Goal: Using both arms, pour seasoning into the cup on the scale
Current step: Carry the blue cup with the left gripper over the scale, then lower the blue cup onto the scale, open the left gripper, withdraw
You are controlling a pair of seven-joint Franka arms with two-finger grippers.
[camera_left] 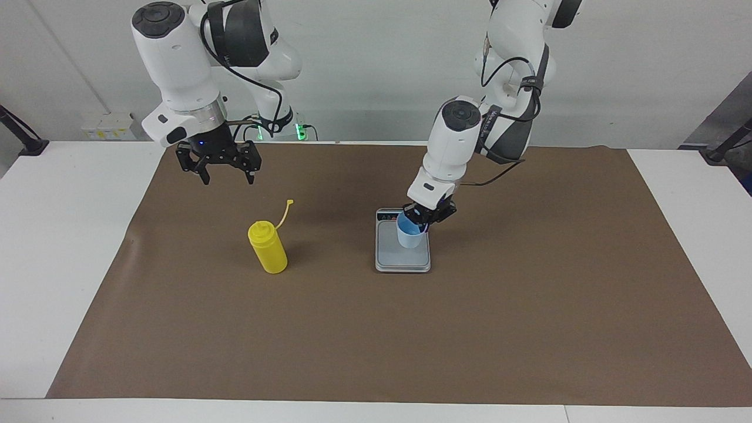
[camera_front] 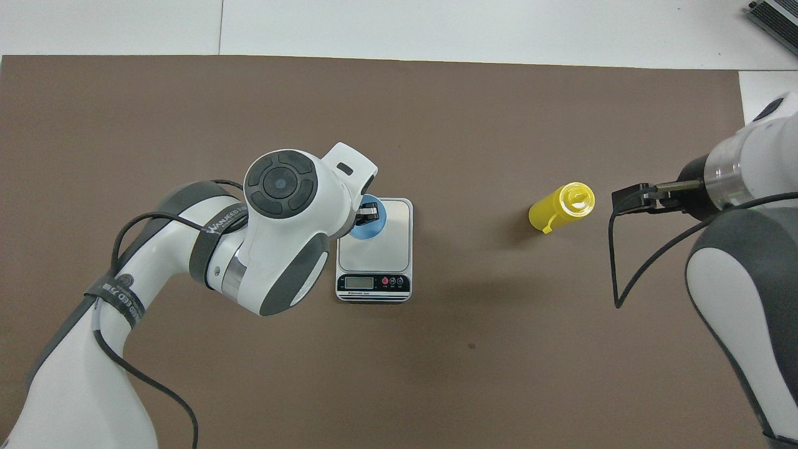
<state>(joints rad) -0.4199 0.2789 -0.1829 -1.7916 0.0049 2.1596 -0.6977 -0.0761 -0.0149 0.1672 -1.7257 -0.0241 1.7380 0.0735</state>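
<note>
The light blue cup (camera_left: 409, 234) is held by its rim in my left gripper (camera_left: 424, 216), which is shut on it. The cup is over the grey plate of the scale (camera_left: 403, 258), at or just above the plate; I cannot tell if it touches. In the overhead view the cup (camera_front: 368, 223) shows over the scale (camera_front: 389, 249), partly covered by the left gripper (camera_front: 366, 213). The yellow seasoning bottle (camera_left: 268, 247) stands upright on the mat toward the right arm's end, its strap sticking up. My right gripper (camera_left: 218, 170) hangs open and empty in the air, waiting, apart from the bottle (camera_front: 561, 207).
A brown mat (camera_left: 529, 323) covers most of the white table (camera_left: 70, 235). The scale's dark display strip (camera_front: 373, 284) faces the robots.
</note>
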